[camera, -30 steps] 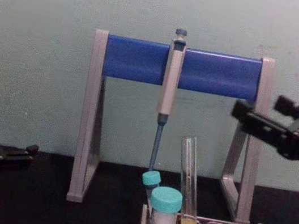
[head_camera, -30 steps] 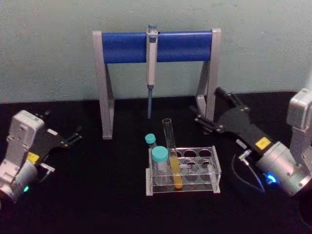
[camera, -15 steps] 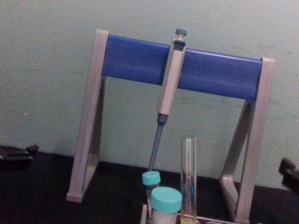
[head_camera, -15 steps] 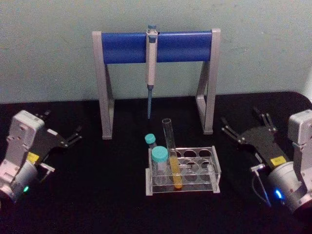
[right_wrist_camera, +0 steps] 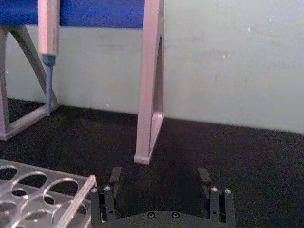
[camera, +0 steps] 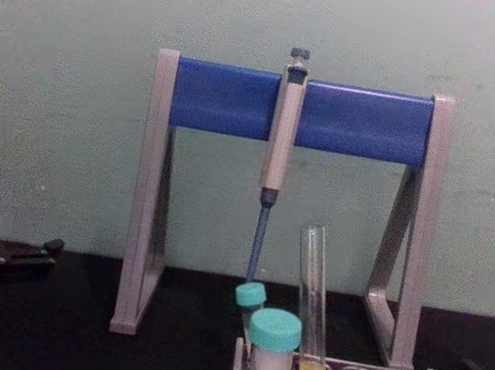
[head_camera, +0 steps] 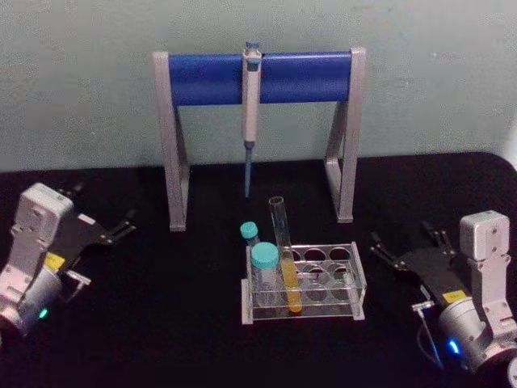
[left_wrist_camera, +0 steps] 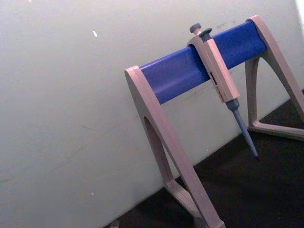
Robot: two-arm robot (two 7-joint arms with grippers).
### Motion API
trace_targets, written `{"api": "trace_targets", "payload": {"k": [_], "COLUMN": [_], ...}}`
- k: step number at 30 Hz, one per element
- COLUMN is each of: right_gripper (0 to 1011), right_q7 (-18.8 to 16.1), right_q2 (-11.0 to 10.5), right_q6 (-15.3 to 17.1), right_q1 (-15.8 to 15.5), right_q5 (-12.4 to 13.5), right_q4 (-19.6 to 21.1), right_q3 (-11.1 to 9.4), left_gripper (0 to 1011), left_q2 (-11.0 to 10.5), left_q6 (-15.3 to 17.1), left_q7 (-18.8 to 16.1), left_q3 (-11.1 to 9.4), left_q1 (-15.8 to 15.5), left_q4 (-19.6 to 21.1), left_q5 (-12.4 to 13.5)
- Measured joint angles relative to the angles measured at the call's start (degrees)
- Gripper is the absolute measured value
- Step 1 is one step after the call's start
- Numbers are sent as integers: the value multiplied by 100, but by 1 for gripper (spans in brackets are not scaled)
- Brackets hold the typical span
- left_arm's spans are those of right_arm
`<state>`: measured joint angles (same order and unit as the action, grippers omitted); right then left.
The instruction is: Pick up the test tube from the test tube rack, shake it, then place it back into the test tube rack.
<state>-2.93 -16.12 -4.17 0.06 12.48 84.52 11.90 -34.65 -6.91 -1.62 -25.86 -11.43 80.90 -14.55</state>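
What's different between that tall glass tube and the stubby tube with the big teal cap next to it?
The test tube is tall, thin and uncapped; the teal-capped tube is shorter, wider and closed by a cap. The test tube holds yellow-orange liquid in its lower part and leans slightly; the teal-capped tube looks whitish and stands upright. Both sit in the clear test tube rack, side by side at its left end.
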Motion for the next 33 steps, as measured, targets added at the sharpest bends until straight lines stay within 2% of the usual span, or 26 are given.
{"api": "trace_targets", "payload": {"k": [11,33], "right_gripper": [1000,1000], "right_q7": [-63,-66], "right_q2": [159,147], "right_q6": [134,126], "right_q1": [11,14], "right_q5": [-123,-115], "right_q4": [-190,-181], "right_q3": [-99,-84], "left_gripper": [1001,1001], "left_q2": [0,0], "left_q6": [0,0], "left_q7": [0,0], "left_q3": [0,0], "left_q1": [0,0], "left_q4": [0,0], "left_q5": [0,0]}}
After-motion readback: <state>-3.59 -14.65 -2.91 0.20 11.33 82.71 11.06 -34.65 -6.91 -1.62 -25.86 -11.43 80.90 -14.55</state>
